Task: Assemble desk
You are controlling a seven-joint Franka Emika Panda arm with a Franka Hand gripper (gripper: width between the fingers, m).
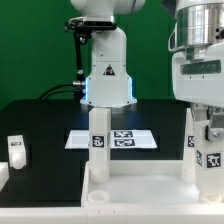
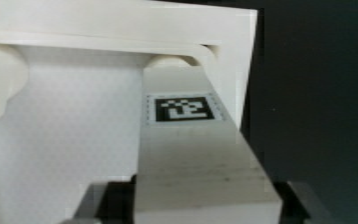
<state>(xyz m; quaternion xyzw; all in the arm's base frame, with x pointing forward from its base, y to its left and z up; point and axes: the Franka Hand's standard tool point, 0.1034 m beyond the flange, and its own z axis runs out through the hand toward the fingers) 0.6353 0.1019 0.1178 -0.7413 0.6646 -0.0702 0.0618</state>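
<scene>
At the exterior view's right, the gripper [image 1: 203, 122] descends from above, and beneath it the held leg [image 1: 199, 155] stands upright, its foot meeting the tabletop panel [image 1: 140, 185] near that panel's right end. A second, standing leg [image 1: 98, 135] rises from the panel near its left end with nothing holding it. A loose leg [image 1: 17, 152] lies well apart on the black table [image 1: 45, 120] toward the view's left. The marker board [image 1: 80, 140] lies flat behind the panel, in front of the robot base [image 1: 105, 70].

From the wrist view, the held leg [image 2: 194, 150] runs away from the camera between the two dark fingers [image 2: 105, 205] of the gripper [image 2: 208, 205]. It fills the space between them, so the jaws read as clamped on it. Its square tag [image 2: 179, 108] faces the camera, and its far end meets the tabletop panel [image 2: 51, 120] close to a corner. Whether that end is fully seated cannot be told.

Step in hand, by judgement: fitting a leg into the panel, with two other legs up and at least one more waiting. The next move calls for opening the gripper to let go of the leg.
</scene>
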